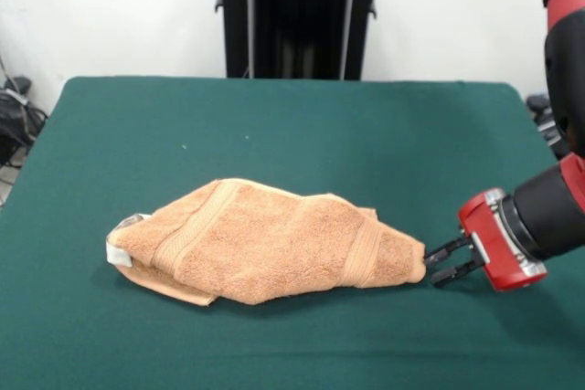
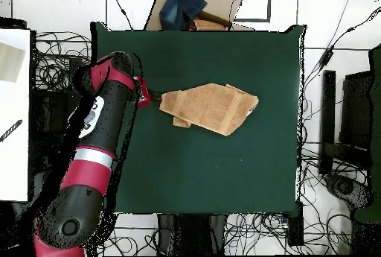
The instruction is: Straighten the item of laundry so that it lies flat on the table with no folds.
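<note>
The item of laundry (image 1: 265, 244), an orange-tan terry towel, lies bunched and folded over itself on the green table (image 1: 274, 125). It forms a long pointed shape, with woven bands running across it. A white tag (image 1: 117, 253) sticks out at its left end. My gripper (image 1: 437, 263) hovers low at the towel's right tip, fingers (image 1: 448, 248) pointing at it and standing apart, open. Whether they touch the tip I cannot tell. In the overhead view the gripper (image 2: 149, 98) sits at the left corner of the towel (image 2: 212, 107), on the table (image 2: 223, 172).
A cardboard box with blue cloth (image 2: 190, 7) stands past the table's top edge in the overhead view. Cables lie all round the table. A white surface (image 2: 13, 112) is at the left. The arm (image 2: 93, 142) reaches over the table's left edge.
</note>
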Robot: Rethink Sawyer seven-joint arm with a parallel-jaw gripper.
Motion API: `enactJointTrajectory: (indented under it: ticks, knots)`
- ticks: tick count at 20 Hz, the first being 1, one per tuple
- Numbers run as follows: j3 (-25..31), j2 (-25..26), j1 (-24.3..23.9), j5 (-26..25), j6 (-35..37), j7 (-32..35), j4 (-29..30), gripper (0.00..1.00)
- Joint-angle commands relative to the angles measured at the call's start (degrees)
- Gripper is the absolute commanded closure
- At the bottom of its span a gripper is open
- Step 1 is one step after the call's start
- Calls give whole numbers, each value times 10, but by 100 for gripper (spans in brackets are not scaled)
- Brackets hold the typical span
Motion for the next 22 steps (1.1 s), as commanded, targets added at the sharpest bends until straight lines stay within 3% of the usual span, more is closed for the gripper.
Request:
enactJointTrajectory:
  ticks: [1, 7, 15, 22]
  knots:
    - [59, 87, -21, -5, -159, 152, 42, 0]
    - [50, 85, -14, 2, -120, 165, 36, 0]
    - [93, 51, -25, 7, -93, 75, 68, 0]
    - [109, 17, -29, 10, -70, 42, 94, 0]
